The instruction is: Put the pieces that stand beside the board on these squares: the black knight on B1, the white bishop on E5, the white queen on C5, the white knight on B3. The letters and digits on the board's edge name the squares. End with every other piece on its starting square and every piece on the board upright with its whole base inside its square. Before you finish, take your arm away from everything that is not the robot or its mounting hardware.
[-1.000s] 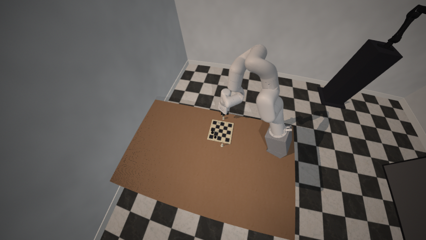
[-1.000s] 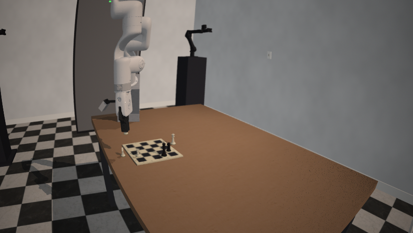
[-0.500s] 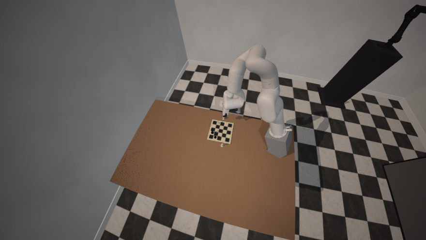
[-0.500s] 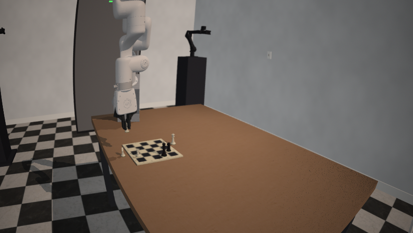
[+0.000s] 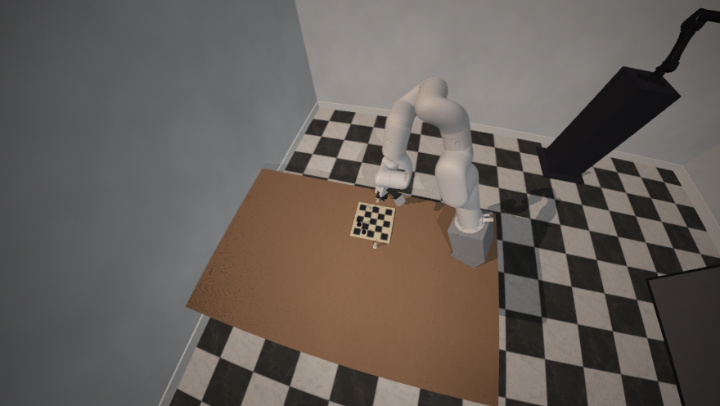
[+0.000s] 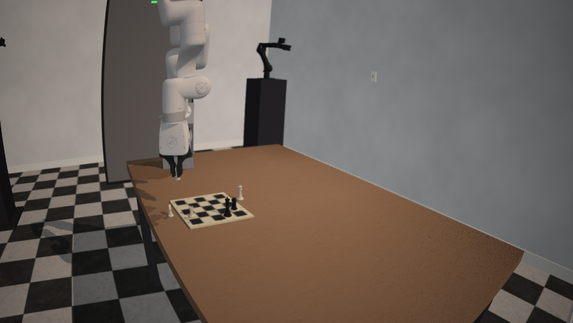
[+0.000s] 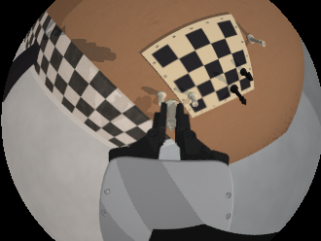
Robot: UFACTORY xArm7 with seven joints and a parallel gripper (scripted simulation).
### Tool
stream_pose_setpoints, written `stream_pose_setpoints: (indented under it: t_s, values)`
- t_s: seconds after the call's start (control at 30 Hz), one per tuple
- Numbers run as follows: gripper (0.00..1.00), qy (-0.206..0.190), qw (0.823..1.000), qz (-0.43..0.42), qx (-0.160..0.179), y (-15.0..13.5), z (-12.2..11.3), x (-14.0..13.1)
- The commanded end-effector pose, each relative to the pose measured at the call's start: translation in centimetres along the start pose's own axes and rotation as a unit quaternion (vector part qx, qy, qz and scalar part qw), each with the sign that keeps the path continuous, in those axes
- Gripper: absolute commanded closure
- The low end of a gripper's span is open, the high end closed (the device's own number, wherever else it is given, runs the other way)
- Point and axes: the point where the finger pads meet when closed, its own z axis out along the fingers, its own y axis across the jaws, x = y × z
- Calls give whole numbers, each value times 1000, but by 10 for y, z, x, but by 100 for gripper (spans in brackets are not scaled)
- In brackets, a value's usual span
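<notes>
Brown table (image 6: 361, 224); pincer (image 7: 171, 117) hiding white piece's (image 7: 171, 112) shape

The arm (image 5: 456, 151) is glossy white, built of rounded tubular links, rising from a grey block pedestal (image 5: 469, 252). A pale grey band rings the wrist, and a faint hexagonal logo marks the white housing above the tool (image 6: 176, 173), whose fingers are black.

Bare lab/test rm: grey walls, checkered floor (image 5: 579, 302), brown table (image 6: 361, 240), black pedestal (image 6: 264, 112) w/ 2nd arm.
</notes>
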Motion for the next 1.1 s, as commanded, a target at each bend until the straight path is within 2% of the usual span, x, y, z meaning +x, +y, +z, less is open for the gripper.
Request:
stream_pose_setpoints:
  t_s: [0.0,0.13,0.27,0.33,0.37,0.47,0.53,0.67,0.83,0.9,0.93,1.0,1.03,1.07]
  values:
    - [100,-2,990,139,7,-1,-1,7]
    - [100,-2,967,254,7,-2,-2,13]
    - [100,-3,931,366,8,-3,-3,18]
    - [100,-3,931,366,8,-3,-3,18]
    - [100,-3,896,444,9,-3,-3,20]
    - [100,-3,870,493,9,-4,-3,24]
    - [100,-4,838,545,9,-4,-3,26]
    - [100,-5,768,641,10,-5,-4,30]
    - [100,-7,663,748,12,-6,-4,35]
    - [100,-7,663,748,12,-6,-4,35]
    - [100,-9,596,803,13,-6,-5,35]
    - [100,-10,569,822,13,-6,-5,37]
    - [100,-10,551,834,13,-6,-5,37]
    - [100,-11,526,851,14,-6,-5,38]
